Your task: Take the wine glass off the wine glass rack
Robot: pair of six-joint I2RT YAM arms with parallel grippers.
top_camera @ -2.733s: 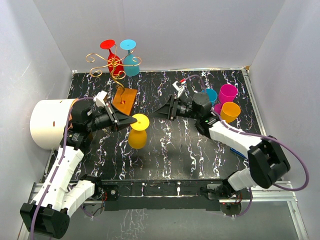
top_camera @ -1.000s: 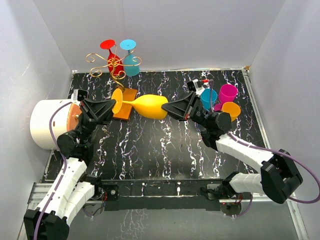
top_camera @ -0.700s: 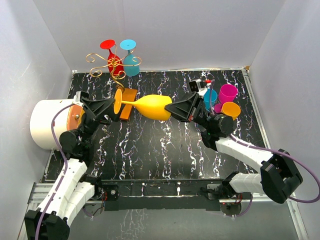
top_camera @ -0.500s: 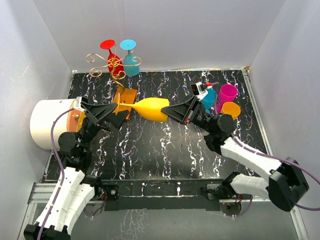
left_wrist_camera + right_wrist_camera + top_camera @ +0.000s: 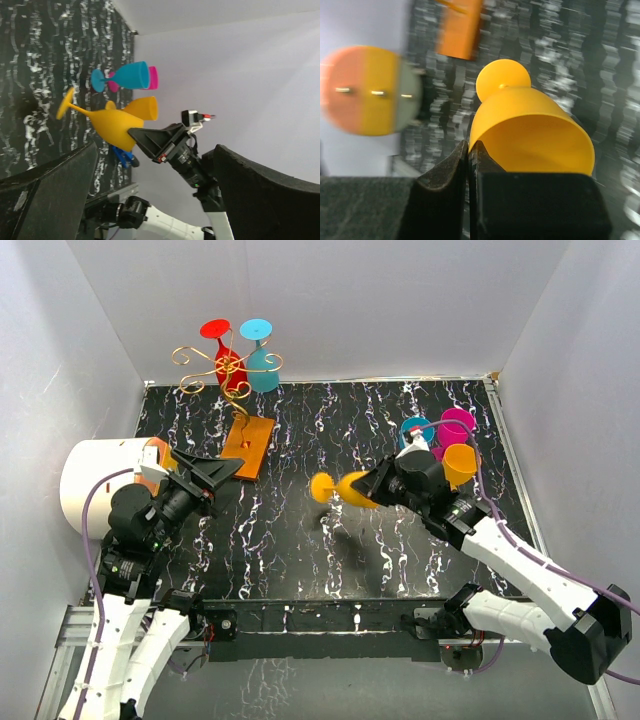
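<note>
wine glass [image 5: 356, 490] aloft, well apart from rack [image 5: 250, 446]

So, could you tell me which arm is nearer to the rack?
Left. The left arm, jaws open, sits just near-left of the rack, not touching; the right arm holds the yellow glass mid-table, farther right.

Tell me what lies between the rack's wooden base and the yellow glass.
Nothing: only bare table separates base and glass, seen from the top view.
</note>
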